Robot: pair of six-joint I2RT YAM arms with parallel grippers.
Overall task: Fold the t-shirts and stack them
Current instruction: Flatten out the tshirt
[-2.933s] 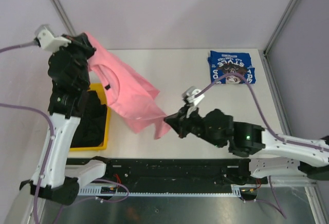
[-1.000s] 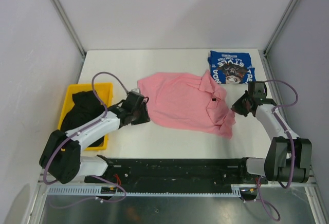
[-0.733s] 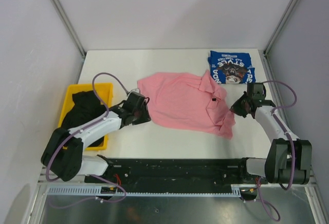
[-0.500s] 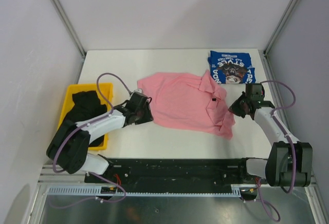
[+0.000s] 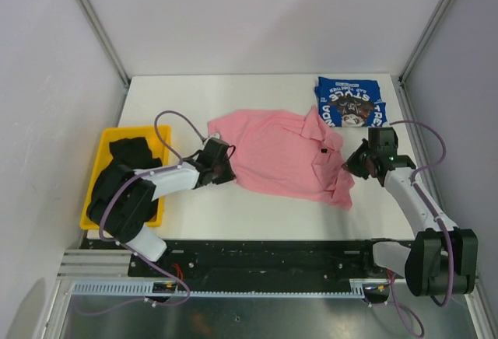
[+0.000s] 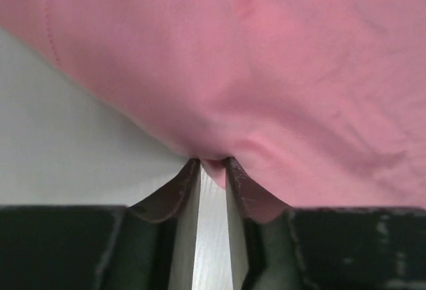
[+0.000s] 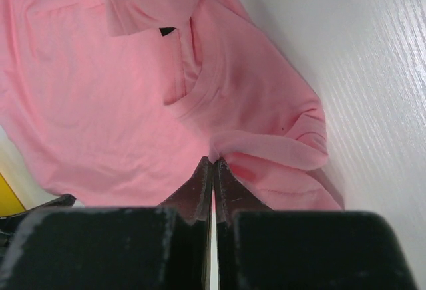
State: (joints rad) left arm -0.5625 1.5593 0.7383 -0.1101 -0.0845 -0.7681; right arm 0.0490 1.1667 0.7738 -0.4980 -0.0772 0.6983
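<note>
Lying spread and rumpled across the middle of the overhead frame, the pink tee (image 5: 280,152) rests on the white table (image 5: 257,207), its collar side bunched toward the right with a small black tag (image 5: 321,151) showing there. At the tee's left edge the left gripper (image 5: 222,164) lies low on the table; in the left wrist view its fingers stand a narrow gap apart, and a small fold of the pink hem sits nipped between their tips. At the tee's right edge the right gripper (image 5: 352,164) points left into the cloth; in the right wrist view its jaws are pressed together with only a thin slit between them, and their tips touch a rolled fold of pink cloth, though whether any of it is caught there cannot be told. A blue tee (image 5: 350,102) with white lettering lies folded in the upper right of the overhead frame, just beyond the pink one. A yellow bin (image 5: 117,131) at the left edge holds black tees (image 5: 128,152).
</note>
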